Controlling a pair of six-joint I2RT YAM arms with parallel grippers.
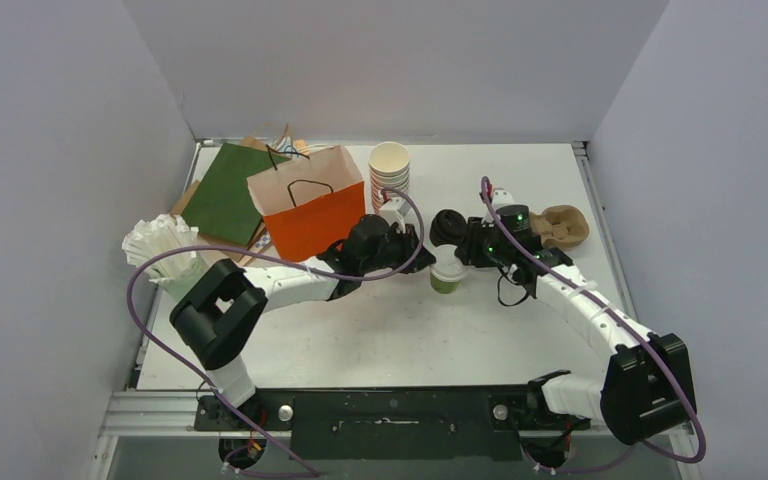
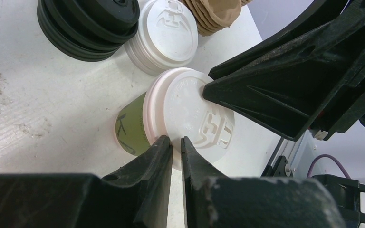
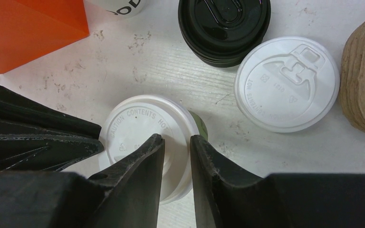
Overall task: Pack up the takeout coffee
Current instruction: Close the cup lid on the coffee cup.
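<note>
One takeout coffee (image 1: 447, 272) stands mid-table: an olive-green paper cup (image 2: 130, 128) capped by a white lid (image 3: 138, 123). My left gripper (image 1: 422, 252) hangs over the lid's left edge, its jaws (image 2: 176, 142) drawn to a thin slit with nothing between them. My right gripper (image 1: 466, 255) reaches in from the other side. Its jaws (image 3: 177, 138) stand narrowly apart above the lid, and only the lid shows through the gap. Neither gripper holds the cup. The right fingers (image 2: 266, 90) show large and black in the left wrist view.
An orange paper bag (image 1: 310, 205) stands open behind the left gripper, with a green bag (image 1: 225, 195) beside it. Behind the cup are stacked white cups (image 1: 390, 172), black lids (image 1: 448, 228), white lids (image 3: 287, 83) and brown carriers (image 1: 563, 225). White wrapped sticks (image 1: 160, 245) lie far left.
</note>
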